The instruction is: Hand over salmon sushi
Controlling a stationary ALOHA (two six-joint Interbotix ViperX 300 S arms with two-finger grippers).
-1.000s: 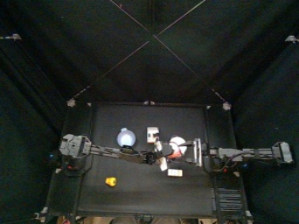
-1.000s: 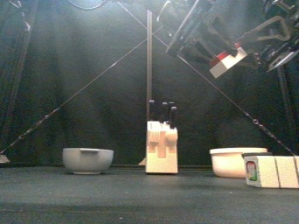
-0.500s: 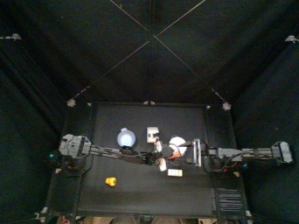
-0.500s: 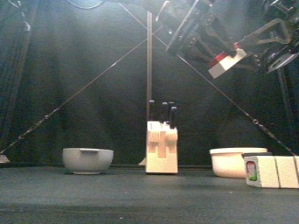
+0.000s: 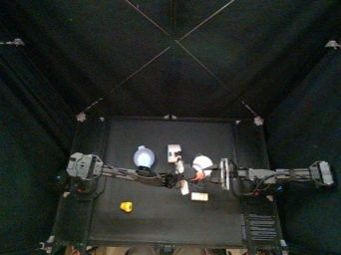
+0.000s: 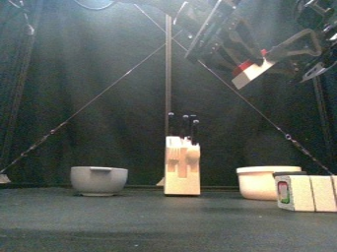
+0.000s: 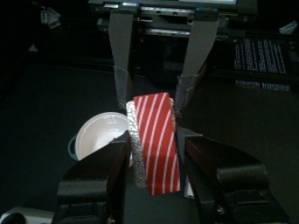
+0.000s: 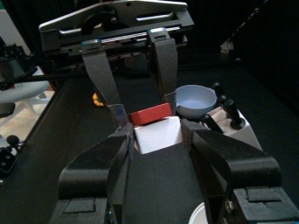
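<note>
black-curtained pen, small black table (image 5: pixel 147 214) far below. grips the salmon sushi (image 7: pixel 155 122) in the left gripper (image 7: pixel 160 153), clamped across its narrow width, high above the table near the middle and a little toward the right arm's side. points the piece's long axis straight away from the left wrist and into the right gripper (image 8: pixel 160 138), which faces it head-on from the opposite side. sets the right jaws spread to either side of the white rice end, close beside it, with no firm squeeze to be made out. puts both arms about equally near, nose to nose over the piece. by judgement, calls next for closing the right jaws across that same narrow width before loosening the left; risks a fall to the table near the round white dish (image 6: pixel 270 180) if freed too soon
</note>
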